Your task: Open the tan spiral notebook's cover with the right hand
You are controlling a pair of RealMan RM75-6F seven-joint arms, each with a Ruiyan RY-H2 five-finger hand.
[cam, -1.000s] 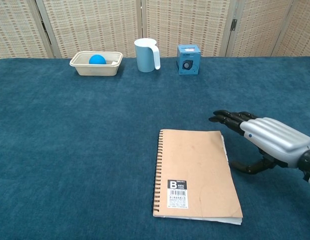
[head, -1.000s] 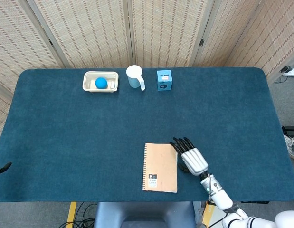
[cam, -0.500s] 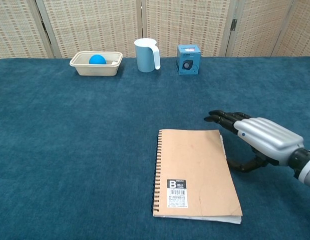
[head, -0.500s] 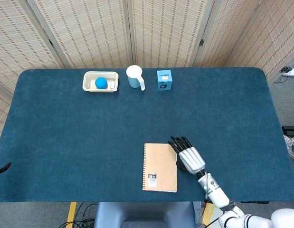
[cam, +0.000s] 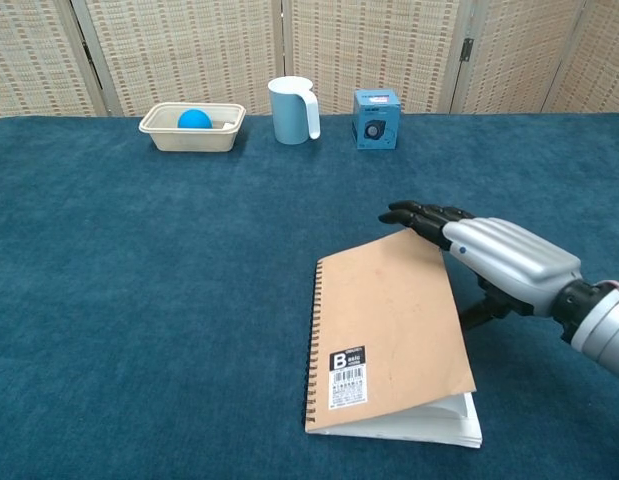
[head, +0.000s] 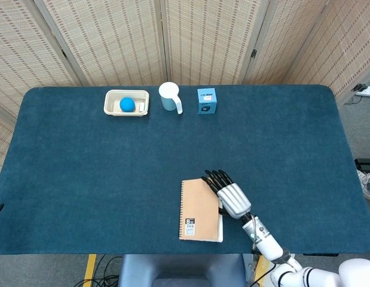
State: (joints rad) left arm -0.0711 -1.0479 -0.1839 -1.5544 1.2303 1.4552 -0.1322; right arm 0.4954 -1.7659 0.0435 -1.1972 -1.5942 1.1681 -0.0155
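The tan spiral notebook [head: 198,206] [cam: 384,330] lies near the table's front edge, spiral on its left. Its cover is tilted up along the right edge, and white pages [cam: 461,428] show beneath at the lower right corner. My right hand [head: 230,196] [cam: 499,255] is at that raised right edge. Its dark fingers [cam: 424,215] lie over the cover's upper right corner and the thumb [cam: 481,312] sits below the cover, so it holds the cover's edge. Only a fingertip of my left hand shows, at the left edge of the head view.
At the table's far side stand a cream tray [head: 110,110] [cam: 189,140] with a blue ball [head: 127,104] in it, a pale blue cup [head: 168,95] [cam: 292,110] and a small blue box [head: 207,100] [cam: 376,105]. Blue cloth covers the table [head: 83,179].
My right hand has moved left from beside the notebook onto its right edge. The cover, flat before, now stands lifted at the right with pages showing under it.
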